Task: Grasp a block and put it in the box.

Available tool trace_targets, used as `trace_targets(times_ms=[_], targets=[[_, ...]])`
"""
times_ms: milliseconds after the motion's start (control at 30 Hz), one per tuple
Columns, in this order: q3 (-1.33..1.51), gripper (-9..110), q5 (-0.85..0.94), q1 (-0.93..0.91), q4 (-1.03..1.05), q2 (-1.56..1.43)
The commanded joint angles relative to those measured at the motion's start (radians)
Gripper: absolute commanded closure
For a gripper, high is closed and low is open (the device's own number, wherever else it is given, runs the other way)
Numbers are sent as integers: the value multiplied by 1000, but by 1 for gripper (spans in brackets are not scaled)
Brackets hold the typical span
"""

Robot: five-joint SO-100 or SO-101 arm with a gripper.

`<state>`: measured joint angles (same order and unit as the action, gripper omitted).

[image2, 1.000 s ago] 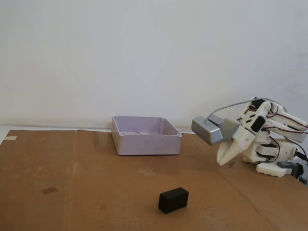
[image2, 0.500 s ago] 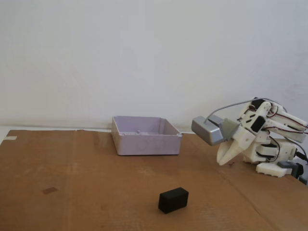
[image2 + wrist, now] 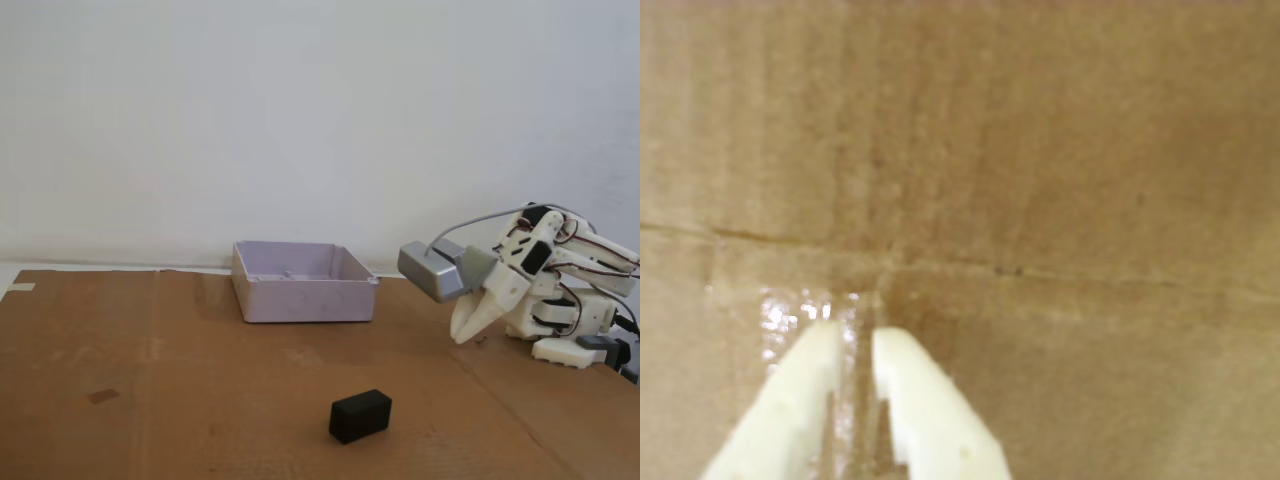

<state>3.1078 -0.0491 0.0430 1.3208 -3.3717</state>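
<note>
A black block (image 3: 360, 416) lies on the cardboard-covered table near the front middle in the fixed view. A pale lilac open box (image 3: 303, 281) stands behind it, toward the back. My white gripper (image 3: 462, 335) sits folded at the right, pointing down just above the cardboard, far right of the block and box. In the wrist view the gripper (image 3: 855, 340) shows two white fingers nearly together with a narrow gap and nothing between them. Block and box are out of the wrist view.
The brown cardboard sheet (image 3: 150, 380) covers the table, with a seam and clear tape visible in the wrist view (image 3: 790, 315). A white wall stands behind. The arm's base (image 3: 575, 325) and cables occupy the right edge.
</note>
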Motion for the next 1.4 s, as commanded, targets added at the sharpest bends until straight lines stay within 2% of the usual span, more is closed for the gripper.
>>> trace_targets(times_ms=[0, 400, 1367], targets=[[34, 99, -3, -3, 20, -14], [15, 99, -3, -2, -201, -9], [-555, 99, -11, 0, -204, 569]])
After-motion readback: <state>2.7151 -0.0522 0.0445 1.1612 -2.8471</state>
